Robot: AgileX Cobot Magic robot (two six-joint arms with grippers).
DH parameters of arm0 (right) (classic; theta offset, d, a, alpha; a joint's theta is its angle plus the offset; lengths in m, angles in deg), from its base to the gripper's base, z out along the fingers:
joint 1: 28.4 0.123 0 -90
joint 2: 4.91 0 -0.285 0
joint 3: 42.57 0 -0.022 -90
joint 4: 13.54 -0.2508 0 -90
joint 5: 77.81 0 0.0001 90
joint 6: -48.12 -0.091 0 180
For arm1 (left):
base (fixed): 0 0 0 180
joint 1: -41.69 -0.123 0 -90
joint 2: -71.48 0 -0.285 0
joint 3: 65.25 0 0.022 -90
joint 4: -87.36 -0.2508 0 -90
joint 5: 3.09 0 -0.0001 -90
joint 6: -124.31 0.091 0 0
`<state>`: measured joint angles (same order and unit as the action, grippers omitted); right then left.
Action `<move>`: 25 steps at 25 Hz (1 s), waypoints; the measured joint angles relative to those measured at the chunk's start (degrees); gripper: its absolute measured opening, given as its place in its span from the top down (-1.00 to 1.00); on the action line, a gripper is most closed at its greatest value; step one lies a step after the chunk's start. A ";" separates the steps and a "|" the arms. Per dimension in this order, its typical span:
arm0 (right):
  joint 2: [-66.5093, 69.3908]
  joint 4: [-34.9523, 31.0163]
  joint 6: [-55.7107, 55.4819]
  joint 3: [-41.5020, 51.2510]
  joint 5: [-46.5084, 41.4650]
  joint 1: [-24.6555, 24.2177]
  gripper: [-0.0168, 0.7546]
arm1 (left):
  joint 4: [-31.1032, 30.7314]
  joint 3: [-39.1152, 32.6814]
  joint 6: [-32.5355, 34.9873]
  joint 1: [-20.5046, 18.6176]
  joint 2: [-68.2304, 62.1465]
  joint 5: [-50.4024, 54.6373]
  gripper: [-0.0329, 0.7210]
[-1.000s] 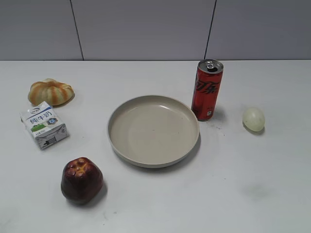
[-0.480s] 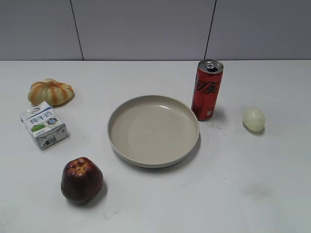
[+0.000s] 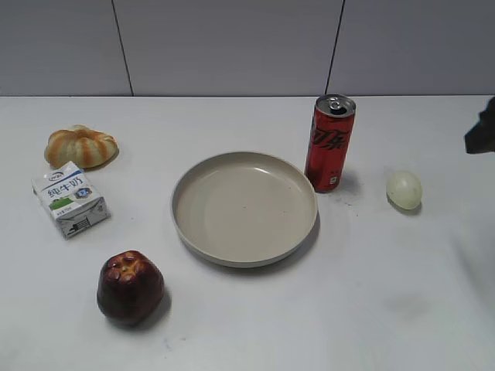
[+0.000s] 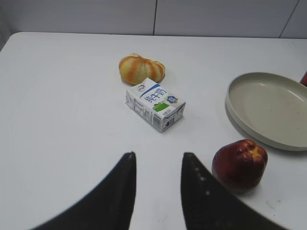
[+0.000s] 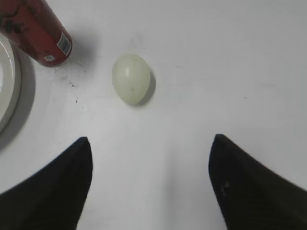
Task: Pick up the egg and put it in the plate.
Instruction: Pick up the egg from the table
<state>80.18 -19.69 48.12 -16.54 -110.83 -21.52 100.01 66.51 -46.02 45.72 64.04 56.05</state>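
The right gripper (image 5: pixel 149 184) hangs over the white surface (image 3: pixel 371 294) with its two black fingers (image 5: pixel 53 187) spread wide apart, holding nothing. In the exterior view only a dark bit of that arm (image 3: pixel 481 130) pokes in at the right edge, the rest cut off. The left gripper (image 4: pixel 158 191) hangs over the surface too, its fingers (image 4: pixel 117 196) a small way apart and empty (their bases run off the bottom of the picture).

The small, smooth, pale cream egg (image 5: pixel 130 78) lies on the surface, out ahead of the right gripper and apart from it. It has a faint green tint. It sits to the right of the tall red metal can (image 3: pixel 329 143), not touching it. The big round beige plate (image 3: pixel 203 232) lies left of the can, with nothing in it.
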 joint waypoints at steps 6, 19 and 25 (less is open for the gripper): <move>17.17 -4.16 1.37 -11.36 -0.44 0.86 -0.47 | 0.00 0.00 0.00 0.00 0.00 0.00 0.29; 33.25 -1.44 2.86 -19.11 -2.59 2.85 -0.47 | 0.00 0.00 -0.10 0.00 0.00 0.00 0.29; 36.91 -1.09 2.93 -19.28 -1.09 2.85 -0.47 | 0.00 0.00 -0.06 0.00 0.00 0.00 0.29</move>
<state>117.09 -20.78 51.05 -35.82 -111.92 -18.67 100.01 66.51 -46.08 45.72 64.04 56.05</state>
